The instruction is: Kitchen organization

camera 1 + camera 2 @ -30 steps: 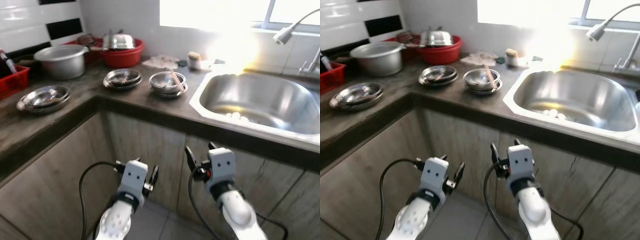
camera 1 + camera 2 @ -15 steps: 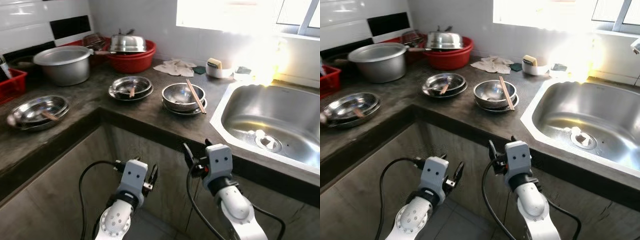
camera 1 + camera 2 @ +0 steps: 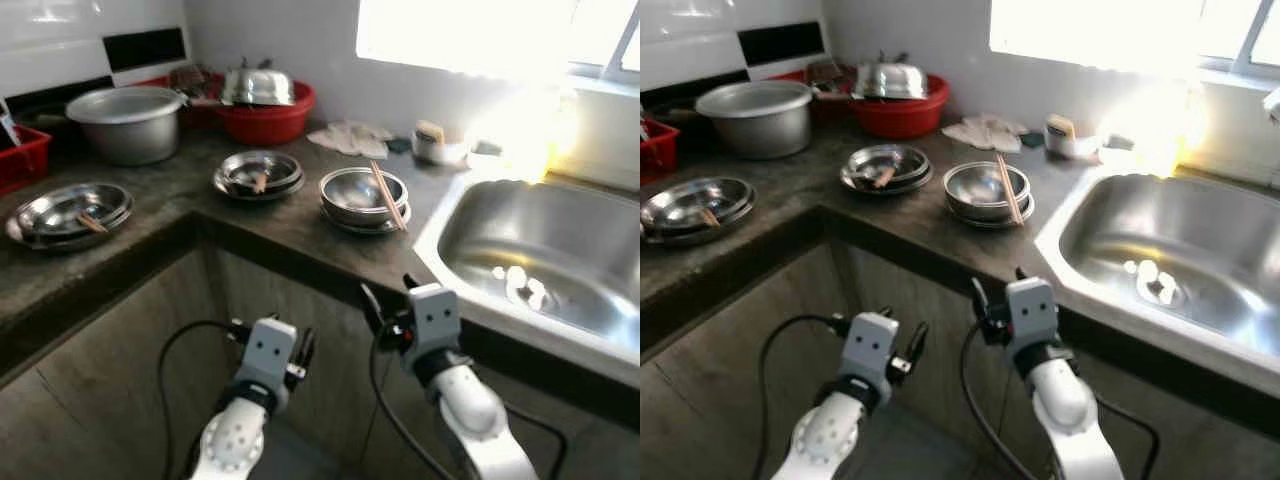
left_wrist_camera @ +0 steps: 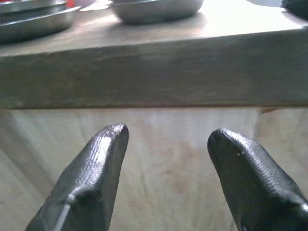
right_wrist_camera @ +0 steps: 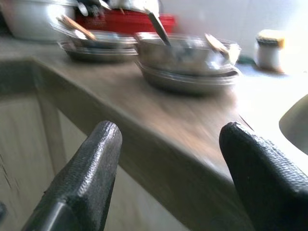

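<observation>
A dark stone L-shaped kitchen counter (image 3: 300,235) wraps a corner above pale wooden cabinet doors (image 3: 110,350). On the right, a stainless steel sink basin (image 3: 545,255) sits in the counter beneath a bright window.

Near the middle of the counter stands a stack of round steel bowls (image 3: 362,198) with a pair of wooden chopsticks (image 3: 385,194) resting across the rim. Just to its left is a shallow steel dish (image 3: 258,173). Further left, near the counter edge, lies a stack of steel plates (image 3: 68,211).

At the far wall sit a large grey metal pot (image 3: 130,122) and a red plastic basin (image 3: 265,113) holding a steel lid.

Both grippers are held level in front of the cabinets, at about the height of the counter top. The left gripper (image 4: 166,144) has its black fingers spread apart, holding nothing. The right gripper (image 5: 168,144), nearer the counter corner by the sink, also has its fingers apart and empty.
</observation>
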### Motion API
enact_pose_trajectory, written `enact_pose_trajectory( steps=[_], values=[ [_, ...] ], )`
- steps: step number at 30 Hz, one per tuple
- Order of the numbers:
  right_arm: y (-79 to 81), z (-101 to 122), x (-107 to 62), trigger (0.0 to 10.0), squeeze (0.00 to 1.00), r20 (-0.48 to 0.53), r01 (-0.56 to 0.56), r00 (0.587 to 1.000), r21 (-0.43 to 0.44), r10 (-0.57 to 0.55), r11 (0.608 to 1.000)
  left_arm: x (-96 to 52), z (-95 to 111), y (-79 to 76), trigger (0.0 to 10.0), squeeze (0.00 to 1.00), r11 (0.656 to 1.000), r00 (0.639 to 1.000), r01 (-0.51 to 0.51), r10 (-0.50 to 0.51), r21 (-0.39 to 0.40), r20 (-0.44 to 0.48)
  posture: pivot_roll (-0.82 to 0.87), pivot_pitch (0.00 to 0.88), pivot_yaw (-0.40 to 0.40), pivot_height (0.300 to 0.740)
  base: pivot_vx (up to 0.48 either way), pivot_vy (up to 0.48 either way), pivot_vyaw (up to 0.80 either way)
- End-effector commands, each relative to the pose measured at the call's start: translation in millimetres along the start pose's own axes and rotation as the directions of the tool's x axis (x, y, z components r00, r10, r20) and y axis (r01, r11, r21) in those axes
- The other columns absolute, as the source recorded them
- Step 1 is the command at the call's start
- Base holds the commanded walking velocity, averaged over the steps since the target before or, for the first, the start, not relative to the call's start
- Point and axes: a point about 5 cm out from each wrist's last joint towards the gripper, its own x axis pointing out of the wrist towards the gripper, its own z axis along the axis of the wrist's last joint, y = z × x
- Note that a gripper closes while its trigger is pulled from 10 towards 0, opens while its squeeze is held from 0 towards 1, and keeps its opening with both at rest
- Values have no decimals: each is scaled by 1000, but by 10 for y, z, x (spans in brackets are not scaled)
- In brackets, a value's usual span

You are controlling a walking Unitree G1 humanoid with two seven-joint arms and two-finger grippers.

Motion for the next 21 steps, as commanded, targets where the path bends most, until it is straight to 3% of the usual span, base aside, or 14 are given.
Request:
enact_pose_trajectory(
  steps=[1,8,17,21],
  values=[
    [40,20,26,10000,0,6,-23,1000,16,23,1000,2,5,26,10000,0,1000,1000,-8,8,19,-7,120,0,-26,740,0,0,0],
    [52,6,33,10000,0,0,-34,999,14,34,999,-1,-5,8,10000,0,999,1000,2,-2,37,-13,120,0,-21,740,0,-399,0],
    [40,18,63,10000,0,4,-38,999,31,38,999,5,-7,44,10000,0,1000,999,-27,27,9,-29,122,0,-21,740,0,0,0],
    [80,60,104,10000,0,23,-90,996,37,89,995,4,-11,69,10000,0,999,998,-45,45,1,-37,125,0,-22,740,0,0,0]
  ],
)
